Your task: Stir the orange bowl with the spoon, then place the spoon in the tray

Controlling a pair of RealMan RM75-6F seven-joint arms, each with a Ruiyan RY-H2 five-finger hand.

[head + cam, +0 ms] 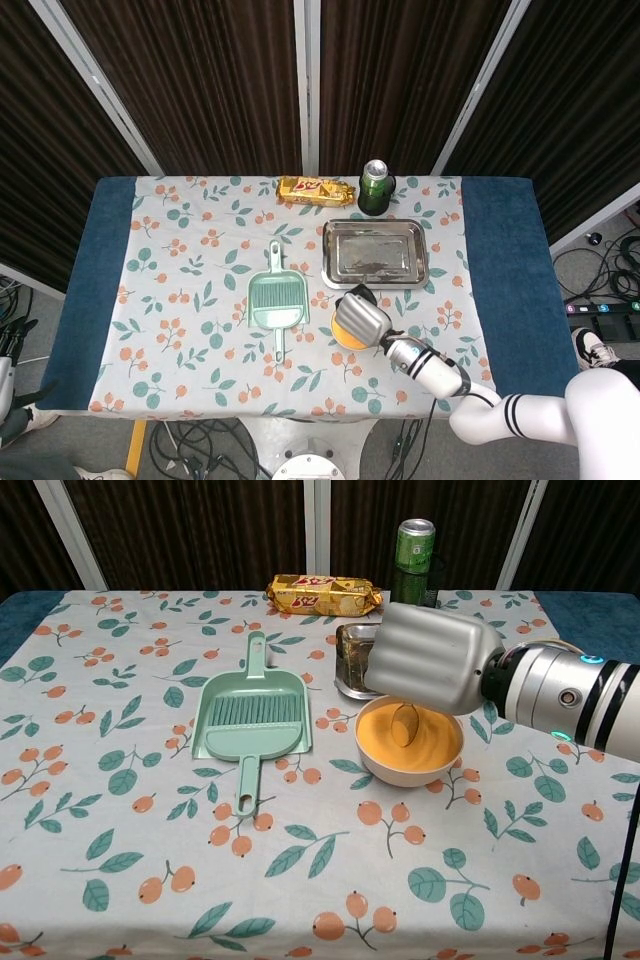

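Both hands are in view, the right hand [428,658] poised over the orange bowl [410,742]; its fingers are hidden under its silver back, so their spread cannot be told, but the spoon [404,723] hangs from beneath it. Its long axis runs nearly upright, scoop down inside the bowl. Just behind sits the tray [374,253], on a floral tablecloth [190,290] before dark curtains [200,80].
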